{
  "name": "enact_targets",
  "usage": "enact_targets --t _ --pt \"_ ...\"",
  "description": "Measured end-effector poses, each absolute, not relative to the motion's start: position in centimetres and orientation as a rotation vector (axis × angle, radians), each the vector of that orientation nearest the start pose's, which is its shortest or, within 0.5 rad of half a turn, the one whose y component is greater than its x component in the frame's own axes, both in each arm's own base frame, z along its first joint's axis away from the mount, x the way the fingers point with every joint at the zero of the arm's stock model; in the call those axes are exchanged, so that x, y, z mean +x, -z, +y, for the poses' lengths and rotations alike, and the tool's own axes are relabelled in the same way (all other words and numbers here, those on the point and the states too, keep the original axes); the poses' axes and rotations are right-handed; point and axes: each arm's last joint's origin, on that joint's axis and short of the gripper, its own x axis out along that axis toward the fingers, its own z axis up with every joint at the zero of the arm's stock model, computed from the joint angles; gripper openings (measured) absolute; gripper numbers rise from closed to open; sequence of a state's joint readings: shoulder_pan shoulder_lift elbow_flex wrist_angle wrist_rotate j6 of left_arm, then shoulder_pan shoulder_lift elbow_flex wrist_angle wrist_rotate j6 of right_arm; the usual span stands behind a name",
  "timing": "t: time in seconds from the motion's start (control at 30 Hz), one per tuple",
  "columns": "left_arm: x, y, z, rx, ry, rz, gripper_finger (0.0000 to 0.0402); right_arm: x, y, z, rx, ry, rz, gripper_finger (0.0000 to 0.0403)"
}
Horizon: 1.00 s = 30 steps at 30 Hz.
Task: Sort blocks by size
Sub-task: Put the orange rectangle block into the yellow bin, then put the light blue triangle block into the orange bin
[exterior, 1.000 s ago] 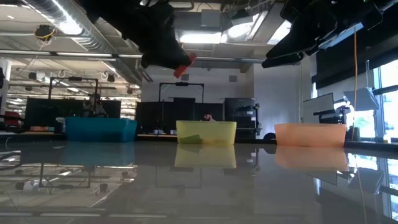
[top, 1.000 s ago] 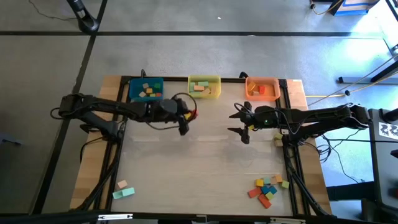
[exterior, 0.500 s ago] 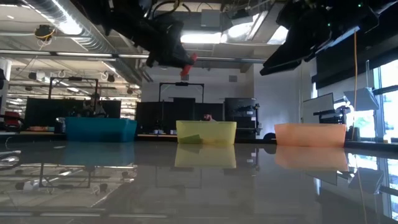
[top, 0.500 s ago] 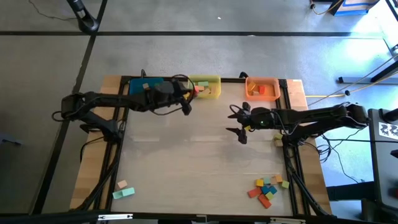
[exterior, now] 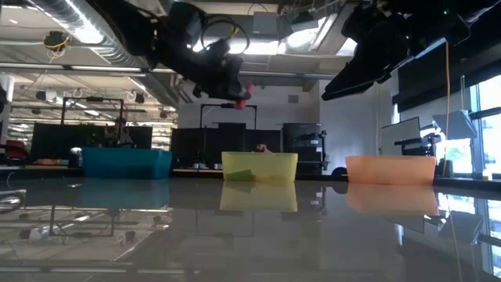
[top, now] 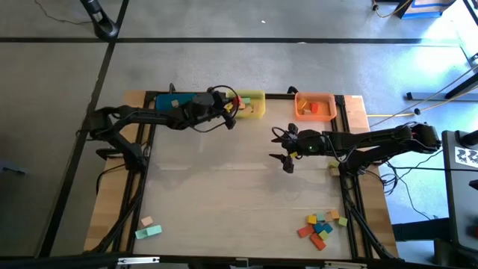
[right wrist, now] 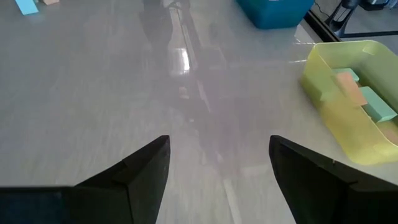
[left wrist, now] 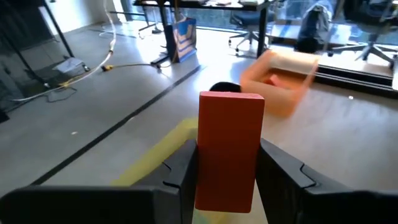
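Left gripper (top: 232,101), clamped on a red block (left wrist: 229,149) above the yellow bin (top: 256,96); right gripper (top: 281,147) waits wide open; early release risks missing the bin.

Two dark, near-black robot arms, each a chain of slim jointed segments with rounded housings at the joints. Thin black cables loop loosely over the left arm's wrist housing. The right arm shows a small green light near its wrist. Each arm ends in a gripper, the left gripper (top: 230,113) and the right gripper (top: 287,152), with two flat, angular, matte dark fingers.
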State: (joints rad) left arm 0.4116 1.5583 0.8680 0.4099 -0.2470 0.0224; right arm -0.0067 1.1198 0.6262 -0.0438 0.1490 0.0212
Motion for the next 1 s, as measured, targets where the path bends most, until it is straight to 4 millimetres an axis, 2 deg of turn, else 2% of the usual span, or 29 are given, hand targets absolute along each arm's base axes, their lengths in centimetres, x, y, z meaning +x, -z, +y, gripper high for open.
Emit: enact_targets --t 0.33,0.53,0.67,1.0 --pt "32.8 -21.2 17.8 -0.018 -0.673 0.317 0.0118 23.4 -23.1 -0.6 -0.018 0.156 0.5 0.0273" --pt "34.1 -20.1 18.8 -0.033 -0.667 0.404 0.0119 23.4 -23.1 -0.6 -0.018 0.155 0.5 0.0273" --pt "34.3 -19.3 19.0 -0.04 -0.67 0.424 0.0139 23.4 -23.1 -0.6 -0.018 0.155 0.5 0.0273" --pt "34.2 -19.2 19.0 -0.059 -0.674 0.43 0.0209 23.4 -23.1 -0.6 -0.019 0.154 0.501 0.0273"
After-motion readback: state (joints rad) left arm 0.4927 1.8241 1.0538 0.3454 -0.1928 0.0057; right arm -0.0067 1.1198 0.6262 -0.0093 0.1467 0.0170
